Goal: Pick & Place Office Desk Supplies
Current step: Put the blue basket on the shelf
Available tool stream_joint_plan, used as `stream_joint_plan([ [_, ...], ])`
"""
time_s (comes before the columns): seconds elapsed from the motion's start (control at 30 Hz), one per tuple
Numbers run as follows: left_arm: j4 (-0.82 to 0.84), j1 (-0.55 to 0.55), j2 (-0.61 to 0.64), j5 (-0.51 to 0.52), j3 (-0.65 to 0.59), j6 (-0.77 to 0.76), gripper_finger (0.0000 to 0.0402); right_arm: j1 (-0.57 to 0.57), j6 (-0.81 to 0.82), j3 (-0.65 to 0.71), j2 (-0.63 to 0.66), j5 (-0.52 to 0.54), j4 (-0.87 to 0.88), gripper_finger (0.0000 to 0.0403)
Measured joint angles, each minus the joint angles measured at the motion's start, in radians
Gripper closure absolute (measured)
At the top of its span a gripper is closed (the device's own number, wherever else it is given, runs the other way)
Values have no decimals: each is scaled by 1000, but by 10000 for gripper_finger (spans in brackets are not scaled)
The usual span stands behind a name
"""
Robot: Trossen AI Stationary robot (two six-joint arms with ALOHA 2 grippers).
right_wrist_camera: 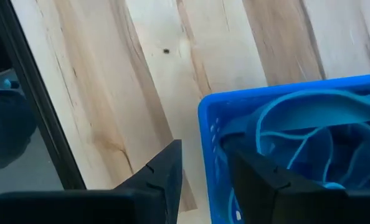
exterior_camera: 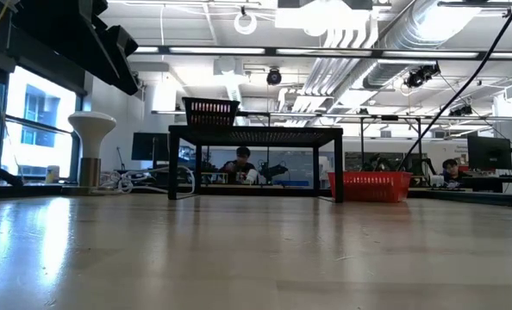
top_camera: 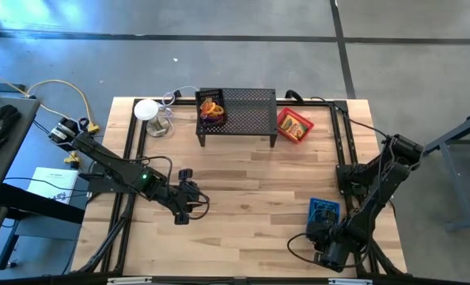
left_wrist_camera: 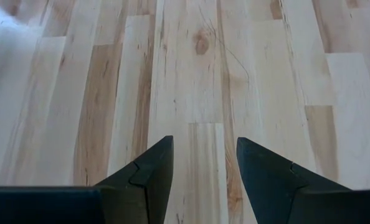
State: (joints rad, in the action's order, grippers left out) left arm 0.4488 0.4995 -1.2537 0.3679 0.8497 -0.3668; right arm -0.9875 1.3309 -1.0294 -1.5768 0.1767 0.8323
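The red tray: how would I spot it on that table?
Find the black perforated stand at the table's far edge. Just right of it, on the wood, sits the red mesh tray. It is the only red one; the blue tray sits near the right arm.

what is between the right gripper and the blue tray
Nothing visible. The right gripper is already at the blue tray, its fingers straddling the tray's near wall, one outside and one inside. They are not clamping it yet.
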Motion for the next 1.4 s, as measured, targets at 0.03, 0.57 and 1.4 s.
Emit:
stream_joint_plan([
  [0.03, 0, 0, 0, 0, 0, 0, 233, 0, 3, 6, 0, -7, -6, 288],
  [0.57, -30, 0, 0, -3, -1, 0, 233, 26, -54, 66, -2, -55, -87, 288],
  [1.4, -32, 0, 0, -2, -1, 0, 233, 168, -181, 63, -136, -258, -96, 395],
])
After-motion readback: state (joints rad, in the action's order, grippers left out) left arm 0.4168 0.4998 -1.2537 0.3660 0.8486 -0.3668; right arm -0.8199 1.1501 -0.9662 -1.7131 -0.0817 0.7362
